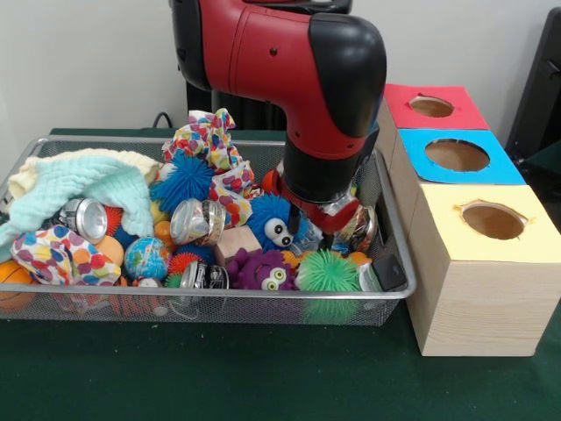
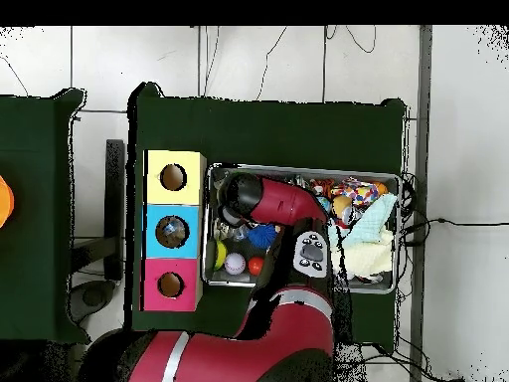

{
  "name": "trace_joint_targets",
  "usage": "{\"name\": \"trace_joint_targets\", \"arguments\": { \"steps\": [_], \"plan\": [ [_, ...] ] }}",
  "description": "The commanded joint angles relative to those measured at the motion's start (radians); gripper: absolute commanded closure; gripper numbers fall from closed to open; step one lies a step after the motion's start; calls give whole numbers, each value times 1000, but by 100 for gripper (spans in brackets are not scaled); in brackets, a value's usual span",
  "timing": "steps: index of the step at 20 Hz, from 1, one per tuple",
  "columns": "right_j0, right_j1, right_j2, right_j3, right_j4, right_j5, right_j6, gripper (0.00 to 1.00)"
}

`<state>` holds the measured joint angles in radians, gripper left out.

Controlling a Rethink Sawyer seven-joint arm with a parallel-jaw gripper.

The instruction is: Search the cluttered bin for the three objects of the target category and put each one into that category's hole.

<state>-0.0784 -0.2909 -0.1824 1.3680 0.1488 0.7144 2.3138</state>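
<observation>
The silver wire mesh bin [image 1: 219, 299] sits on the green table, full of clutter; in the overhead view its rim [image 2: 298, 168] shows next to the boxes. My gripper [image 1: 329, 228] is down inside the bin's right end, among shiny cans and a blue furry toy with eyes [image 1: 273, 224]. The wrist and the clutter hide its tips. Three pale wooden boxes stand to the right of the bin, each with a round hole: red top [image 1: 431, 106], blue top [image 1: 457, 155], yellow top [image 1: 493, 220].
The bin also holds a purple furry toy [image 1: 263, 270], a green spiky ball [image 1: 328, 272], a blue spiky ball [image 1: 184, 180], silver cans [image 1: 197, 219], a globe ball [image 1: 146, 257], a wooden block [image 1: 237, 241], dotted cloth [image 1: 206, 140] and mint cloth [image 1: 83, 184].
</observation>
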Motion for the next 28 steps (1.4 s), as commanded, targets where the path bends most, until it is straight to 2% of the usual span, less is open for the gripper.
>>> {"name": "trace_joint_targets", "arguments": {
  "steps": [1, 11, 23, 26, 28],
  "plan": [
    [-39, 103, 87, 24, -40, -139, 35, 0],
    [-71, 190, 134, 12, -34, -220, 21, 0],
    [-108, 238, 184, 8, -26, -229, 7, 0],
    [-126, 237, 210, 14, -33, -216, -24, 0],
    [-153, 232, 245, 25, -47, -210, -76, 0]
  ]
}}
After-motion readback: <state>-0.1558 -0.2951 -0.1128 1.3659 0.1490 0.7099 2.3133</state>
